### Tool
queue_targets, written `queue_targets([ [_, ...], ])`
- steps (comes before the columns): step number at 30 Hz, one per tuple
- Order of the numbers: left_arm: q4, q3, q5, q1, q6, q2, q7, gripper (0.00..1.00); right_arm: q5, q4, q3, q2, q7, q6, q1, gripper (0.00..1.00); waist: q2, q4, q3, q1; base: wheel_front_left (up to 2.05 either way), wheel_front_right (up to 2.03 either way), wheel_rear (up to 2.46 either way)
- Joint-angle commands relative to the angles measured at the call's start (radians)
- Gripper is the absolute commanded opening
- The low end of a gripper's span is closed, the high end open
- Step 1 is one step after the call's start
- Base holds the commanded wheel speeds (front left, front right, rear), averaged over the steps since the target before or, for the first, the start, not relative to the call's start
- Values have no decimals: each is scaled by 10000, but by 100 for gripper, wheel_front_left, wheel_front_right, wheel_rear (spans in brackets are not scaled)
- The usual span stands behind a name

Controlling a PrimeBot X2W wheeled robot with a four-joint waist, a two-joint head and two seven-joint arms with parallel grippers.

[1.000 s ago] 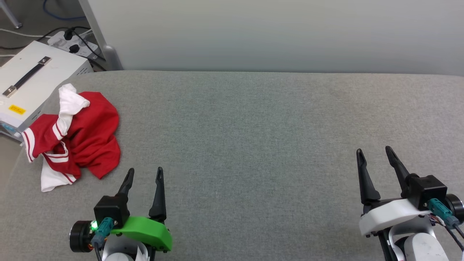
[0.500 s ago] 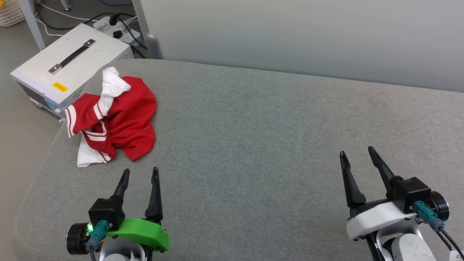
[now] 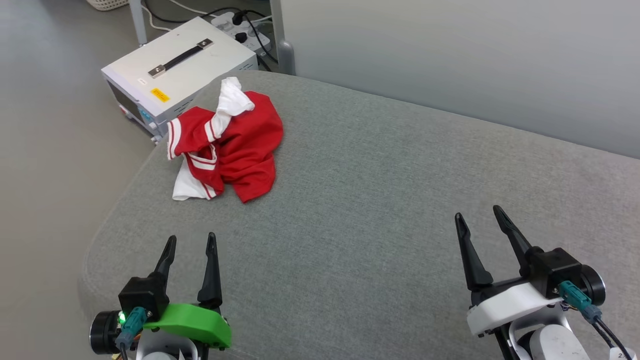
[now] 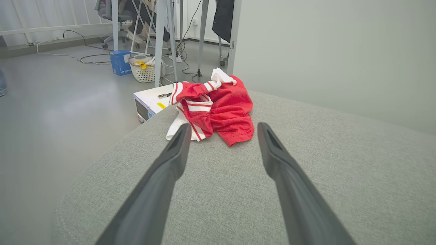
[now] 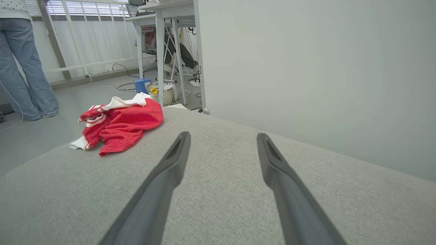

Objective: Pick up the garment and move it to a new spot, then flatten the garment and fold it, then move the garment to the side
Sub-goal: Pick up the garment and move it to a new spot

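Noting both pincers spread wide and empty: left gripper near left, right gripper near right, both over the grey pad. The garment lies crumpled at the pad's far left corner, right at the rounded edge, just beside a white box on the floor. Risk: a shallow pinch catches one sleeve only, and a sideways nudge could slide the heap off the edge. Head view gives that edge margin from above. Left wrist view gives the heap's height. Right wrist view takes in a person's legs beyond.

Dark left gripper, green mount, teal connector; dark right gripper, white mount, black cable.
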Motion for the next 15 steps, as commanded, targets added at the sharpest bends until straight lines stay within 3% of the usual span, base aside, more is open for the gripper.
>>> queue_targets([
  [1, -8, -6, -45, 151, -65, -42, -59, 100, 55, 25, 21, -16, -78, -7, -17, 100, 120, 432, -71, 0, 0, 0, 0],
  [15, -133, -80, 59, 123, -68, -42, -59, 100, 46, -19, 46, -16, -78, -7, -64, 100, 120, 890, 45, 0, 0, 0, 0],
])
